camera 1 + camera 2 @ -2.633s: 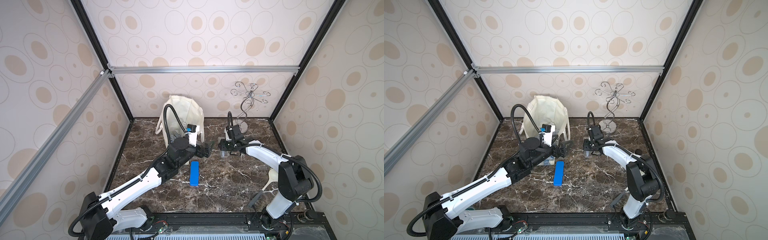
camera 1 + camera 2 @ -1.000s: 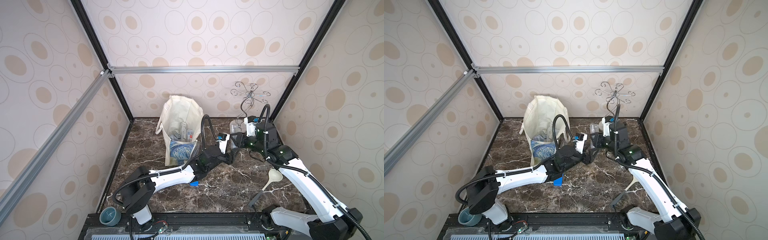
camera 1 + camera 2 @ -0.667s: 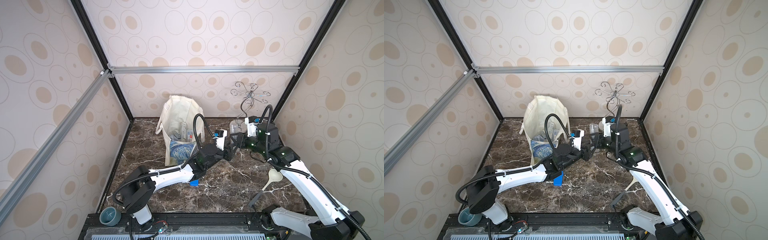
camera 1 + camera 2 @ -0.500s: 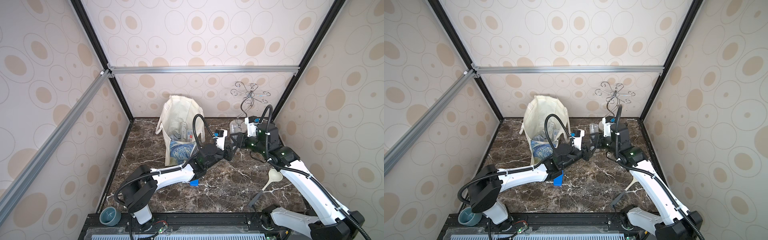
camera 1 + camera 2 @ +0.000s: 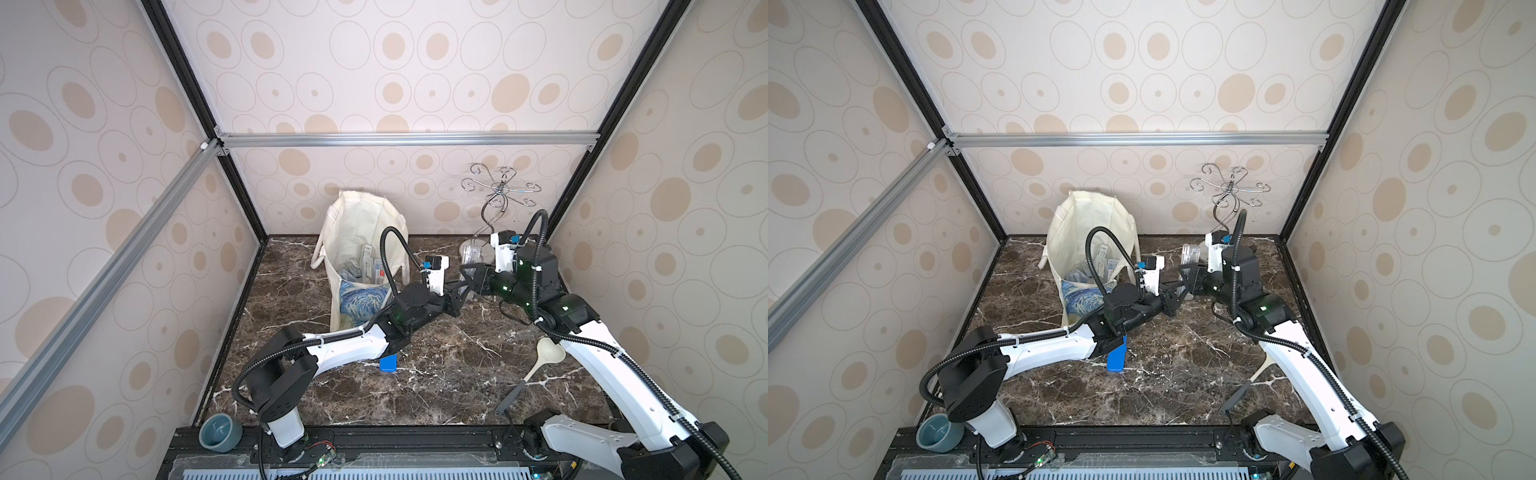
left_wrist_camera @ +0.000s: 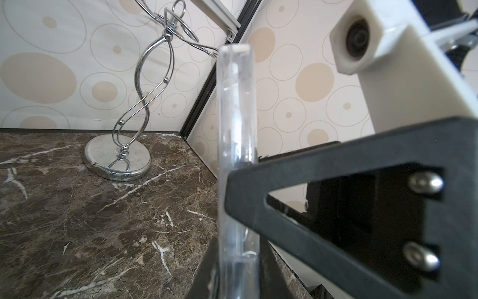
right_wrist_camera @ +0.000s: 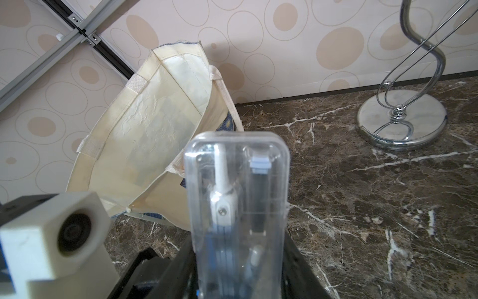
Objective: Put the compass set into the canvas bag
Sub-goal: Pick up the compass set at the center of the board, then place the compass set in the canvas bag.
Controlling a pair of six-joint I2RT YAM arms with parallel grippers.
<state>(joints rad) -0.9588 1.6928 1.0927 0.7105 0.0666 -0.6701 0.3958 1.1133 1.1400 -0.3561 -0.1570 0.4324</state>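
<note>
The compass set [image 7: 238, 196], a clear plastic case with a white compass visible inside, is in the air between the two arms. It is above the marble table [image 5: 436, 374] and near the canvas bag [image 5: 361, 220], not in it.

Both grippers are on it at the same moment. The right gripper [image 7: 239, 266] has the lower end of the case between its fingers. They lie against the two narrow edges, so the broad face turns to its wrist camera. The left gripper [image 6: 238, 269] is closed on the same lower part from the other direction and pinches the two broad faces, so its camera sees the case edge-on.

I judge this to be a handover. The two grips are crossed so that the fingers do not collide and each pair has its own free surface. How firmly the right fingers press I cannot say, because the plastic is transparent and the contact is blurred at close distance.

The reason for the handover seems to be reach. The bag stands upright at the back of the table, on the left arm's side. Its mouth is open upward, the blue starry painting faces the front, and some packages lie inside.

For the next move, the right fingers should release completely before the left arm pulls. Otherwise the smooth case may twist or slip. Then the case must pass over the rim, clear of the strap handle [image 7: 225, 95].
</note>
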